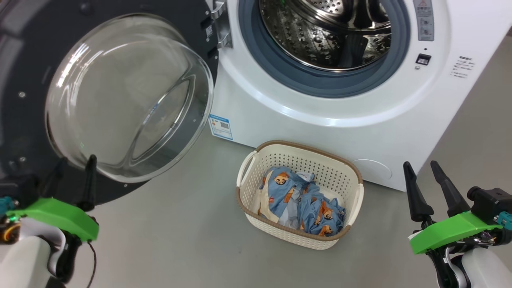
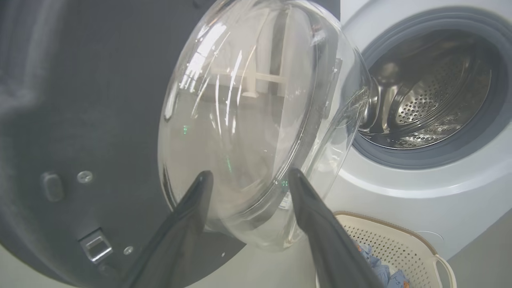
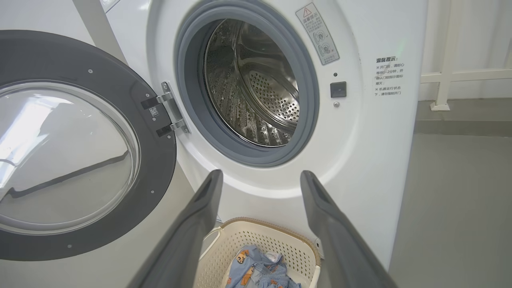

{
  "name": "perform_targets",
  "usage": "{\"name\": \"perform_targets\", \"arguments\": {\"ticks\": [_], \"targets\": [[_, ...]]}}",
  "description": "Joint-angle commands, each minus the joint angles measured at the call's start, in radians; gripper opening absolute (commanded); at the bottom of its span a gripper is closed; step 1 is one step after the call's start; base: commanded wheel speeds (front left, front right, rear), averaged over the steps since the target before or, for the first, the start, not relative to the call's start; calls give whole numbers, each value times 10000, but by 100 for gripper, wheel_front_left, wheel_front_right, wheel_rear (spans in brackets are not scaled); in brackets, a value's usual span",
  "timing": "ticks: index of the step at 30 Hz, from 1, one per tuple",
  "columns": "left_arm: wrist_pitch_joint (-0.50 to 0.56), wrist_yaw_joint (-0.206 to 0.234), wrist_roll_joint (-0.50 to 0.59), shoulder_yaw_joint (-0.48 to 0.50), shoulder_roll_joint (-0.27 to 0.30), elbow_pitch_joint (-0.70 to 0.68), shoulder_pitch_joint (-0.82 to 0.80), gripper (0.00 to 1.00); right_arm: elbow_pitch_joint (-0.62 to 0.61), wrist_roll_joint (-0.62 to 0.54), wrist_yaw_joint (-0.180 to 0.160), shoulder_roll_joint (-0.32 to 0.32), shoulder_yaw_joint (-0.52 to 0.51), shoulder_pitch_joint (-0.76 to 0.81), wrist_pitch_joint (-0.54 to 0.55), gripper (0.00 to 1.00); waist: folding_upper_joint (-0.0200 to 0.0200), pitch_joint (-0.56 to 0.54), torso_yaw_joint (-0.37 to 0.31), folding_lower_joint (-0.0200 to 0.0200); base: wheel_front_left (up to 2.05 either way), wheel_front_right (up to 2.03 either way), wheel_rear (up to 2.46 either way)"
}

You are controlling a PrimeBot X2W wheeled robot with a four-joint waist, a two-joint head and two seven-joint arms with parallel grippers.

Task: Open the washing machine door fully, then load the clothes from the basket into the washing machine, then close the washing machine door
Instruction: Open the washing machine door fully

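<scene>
Against the far side of the grey floor (image 1: 180,232): white front-loading washing machine (image 1: 320,120), porthole uncovered. Grey rubber gasket (image 1: 320,82) rings the opening, and the perforated steel drum (image 1: 328,28) is in plain sight behind it.

Washing machine door (image 1: 36,60) is swung wide to the machine's left and hangs on a metal hinge (image 1: 220,24) at the left edge of the opening. Its dark grey inner face is turned toward the robot. Clear glass bowl window (image 1: 128,96) bulges out from its centre.

Basket (image 1: 308,149) sits on the floor just in front of the washer's lower panel, below the opening. It is cream, perforated, with a brown woven-look rim and white side handles. Cannot tell whether it touches the machine.

Clothes (image 1: 304,200) lie crumpled inside the basket: light blue fabric with orange-brown bear faces, plus some cream and white folds.

Left gripper (image 1: 78,158) is at lower left, in front of the door's lower part. Fingers are spread with nothing between them. In the left wrist view the left gripper (image 2: 250,172) points at the underside of the glass bowl; contact with the glass cannot be judged.

Right gripper (image 1: 420,164) is at lower right, well apart from the basket, above bare floor. Fingers are spread and hold nothing. In the right wrist view the right gripper (image 3: 261,172) frames the machine's front below the porthole, with the basket beneath.

Small items: a blue label sticker (image 1: 220,127) at the washer's lower left corner and a grey warning label (image 1: 424,20) right of the opening, with a dark latch socket (image 1: 423,59) below that.
</scene>
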Motion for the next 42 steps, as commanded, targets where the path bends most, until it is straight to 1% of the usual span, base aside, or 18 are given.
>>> {"name": "perform_targets", "arguments": {"ticks": [1, 11, 20, 32, 42], "targets": [[-127, 114, -127, 363, 429, -390, 28, 100, -273, 4, 46, -76, 243, 22, -124, 100, -1, -150, -203, 1, 0, 0, 0], [-142, 740, -82, 454, 166, -2433, 1462, 100, -279, 61, 46, -62, 725, 195, -124, 100, -1, -641, -1089, 1, 0, 0, 0], [-144, 1338, -137, 540, 71, -3863, 2490, 100, -335, 62, 46, -163, 916, 112, -124, 100, -1, -752, -2197, 1, 0, 0, 0], [-147, 1796, -42, 589, -96, -4812, 3318, 100, -431, -111, 46, -323, 961, -94, -124, 100, -1, -755, -3565, 1, 0, 0, 0], [-148, 1887, 277, 755, -238, -5306, 3723, 100, -500, -204, 46, -503, 1020, -168, -124, 100, -1, -652, -4218, 1, 0, 0, 0]]}}
